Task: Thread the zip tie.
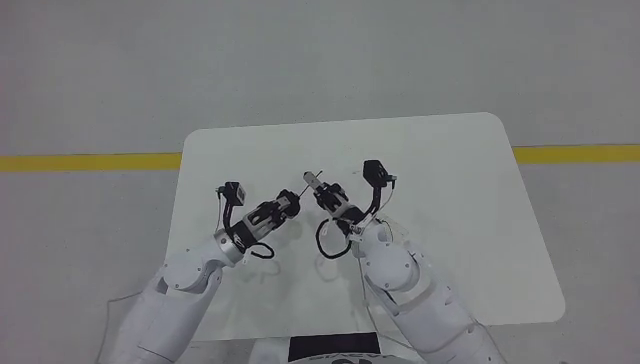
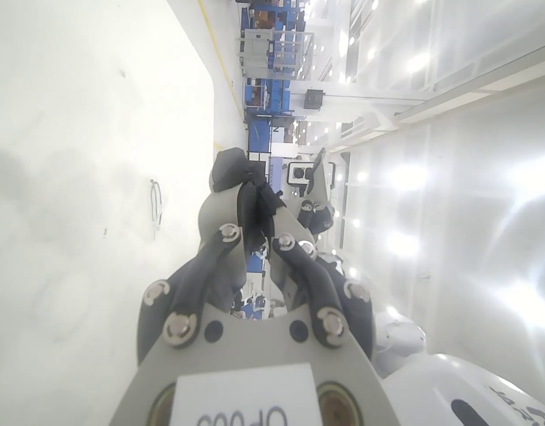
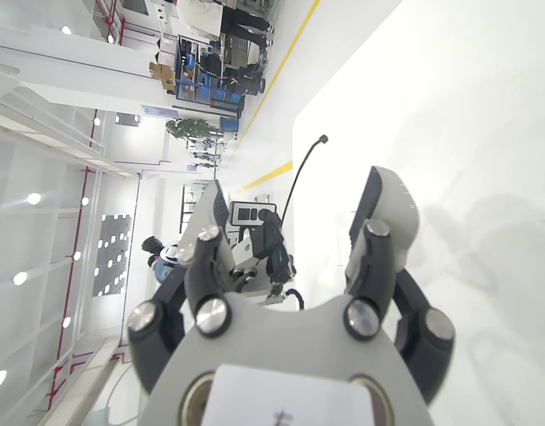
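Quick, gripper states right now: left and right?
Left gripper: jaws closed on the thin black plastic zip tie.
Right gripper: jaws open, holding nothing.

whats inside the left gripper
A black zip tie: the left gripper is shut on one end, and the rest sticks out to its head. The pinched end is hidden by the fingers.

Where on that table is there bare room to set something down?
The table is bare along its whole far edge, and between the right arm and its side edge. Mid-table is crowded: the left gripper holds the zip tie toward the open jaws of the right gripper.
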### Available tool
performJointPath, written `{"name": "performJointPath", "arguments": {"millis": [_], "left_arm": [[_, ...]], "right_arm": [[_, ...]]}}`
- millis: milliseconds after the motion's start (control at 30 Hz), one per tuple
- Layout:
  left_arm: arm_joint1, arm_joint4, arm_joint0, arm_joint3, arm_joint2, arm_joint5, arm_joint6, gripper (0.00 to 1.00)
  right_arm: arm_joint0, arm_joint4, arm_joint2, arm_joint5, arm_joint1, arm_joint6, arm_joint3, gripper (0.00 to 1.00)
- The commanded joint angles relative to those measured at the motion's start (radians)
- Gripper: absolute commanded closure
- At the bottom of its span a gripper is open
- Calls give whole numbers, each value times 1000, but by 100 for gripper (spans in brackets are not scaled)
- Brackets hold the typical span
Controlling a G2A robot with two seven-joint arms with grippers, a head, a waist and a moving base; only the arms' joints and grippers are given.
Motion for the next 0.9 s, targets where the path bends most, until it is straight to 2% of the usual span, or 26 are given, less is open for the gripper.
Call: {"name": "performJointPath", "arguments": {"millis": [0,200,500,600,700,867], "left_arm": [[6,3,4,0,-19,10,-25,100],[19,-2,13,-7,-62,26,-81,100],[19,-2,13,-7,-62,26,-81,100],[21,1,2,3,-58,46,-98,100],[29,-33,-10,17,-72,73,-206,100],[46,-59,-35,46,-91,93,-420,100]], "right_arm": [[9,-16,20,8,6,45,6,0],[9,1,42,-2,11,99,-6,0],[9,1,42,-2,11,99,-6,0],[9,1,42,-2,11,99,-6,0],[-12,82,90,-18,15,121,5,0],[-53,191,193,-52,35,259,-2,0]]}}
